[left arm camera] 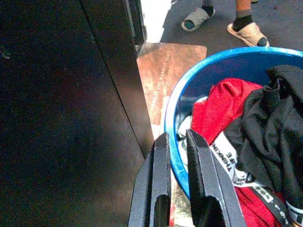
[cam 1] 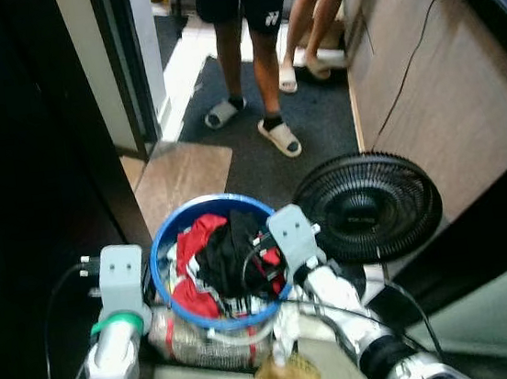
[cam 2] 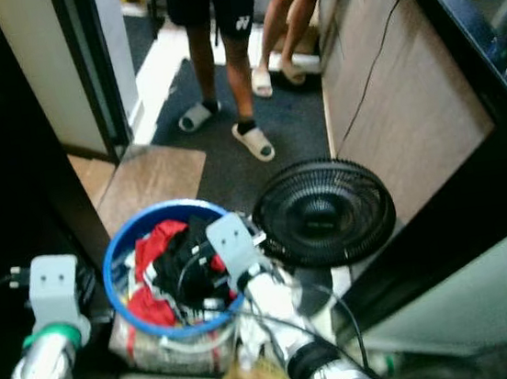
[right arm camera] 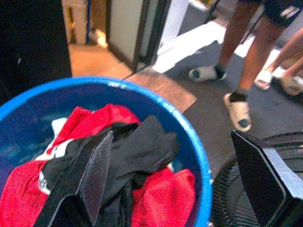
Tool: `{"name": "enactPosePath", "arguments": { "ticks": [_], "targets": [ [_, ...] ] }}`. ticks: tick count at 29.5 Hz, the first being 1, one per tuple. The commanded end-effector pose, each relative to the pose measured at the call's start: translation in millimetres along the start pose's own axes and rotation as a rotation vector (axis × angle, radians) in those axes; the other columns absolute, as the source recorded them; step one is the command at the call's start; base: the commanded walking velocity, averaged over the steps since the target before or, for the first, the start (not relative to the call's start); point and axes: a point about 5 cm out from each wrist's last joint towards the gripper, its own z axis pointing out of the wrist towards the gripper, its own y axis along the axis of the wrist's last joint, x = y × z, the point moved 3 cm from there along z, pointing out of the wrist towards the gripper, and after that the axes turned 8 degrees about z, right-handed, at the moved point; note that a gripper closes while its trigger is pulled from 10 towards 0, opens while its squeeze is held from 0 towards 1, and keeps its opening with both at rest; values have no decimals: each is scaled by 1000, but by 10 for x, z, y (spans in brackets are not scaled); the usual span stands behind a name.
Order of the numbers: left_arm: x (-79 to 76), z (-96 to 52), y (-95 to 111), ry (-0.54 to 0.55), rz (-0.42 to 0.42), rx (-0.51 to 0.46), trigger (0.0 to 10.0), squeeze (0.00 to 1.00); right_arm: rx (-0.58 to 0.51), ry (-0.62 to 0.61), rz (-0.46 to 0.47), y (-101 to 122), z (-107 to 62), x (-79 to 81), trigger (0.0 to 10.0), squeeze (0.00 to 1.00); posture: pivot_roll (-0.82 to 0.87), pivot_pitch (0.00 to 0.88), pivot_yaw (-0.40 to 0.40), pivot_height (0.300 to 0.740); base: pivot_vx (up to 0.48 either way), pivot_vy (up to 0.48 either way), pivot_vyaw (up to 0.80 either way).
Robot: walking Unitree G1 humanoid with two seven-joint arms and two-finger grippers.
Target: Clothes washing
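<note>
Blue plastic forms the round basket point(cam 1: 165, 283) that stands in front of the robot between its two silver arms, and it is heaped with red clothes point(cam 1: 189, 244) and black clothes point(cam 1: 228, 248). The left hand point(left arm camera: 177, 156) sits at the basket's left rim, its two black fingers point(left arm camera: 158, 189) drawn close together with nothing in the narrow slot between them; both fingers are outside the basket. The left arm reaches forward and slightly down, its grey wrist block just beside the rim. The right hand point(right arm camera: 175, 175) straddles the opposite rim with its fingers spread wide apart: one meshed finger point(right arm camera: 94, 175) is in the air above the black garment, the other stands outside the wall, above a black floor fan point(cam 1: 368, 205). The fan lies face up on the floor just to the right of that hand. Ahead of both hands, a brown mat point(cam 1: 181, 178) lies by a doorway, and beyond it two people stand in sandals on the dark floor point(cam 1: 319, 117). A wooden panel point(cam 1: 444, 83) with a trailing cable runs along the right.
</note>
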Motion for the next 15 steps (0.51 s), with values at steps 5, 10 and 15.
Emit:
{"name": "enactPosePath", "arguments": {
  "ticks": [5, 10, 15],
  "targets": [
    [26, -126, -53, -11, -3, 47, 10000, 0, 150, 191, 7, -290, -98, 362, 10000, 0, 223, 307, -87, 740, 0, 0, 0],
    [225, -232, -118, 13, 37, 89, 10000, 0, 235, 306, 5, -492, -240, 611, 10000, 0, 232, 321, -112, 740, 0, 0, 0],
    [441, -422, -241, 69, 53, 143, 10000, 0, 293, 375, -13, -676, -415, 737, 10000, 0, 243, 345, -163, 740, 0, 0, 0]
  ]
}}
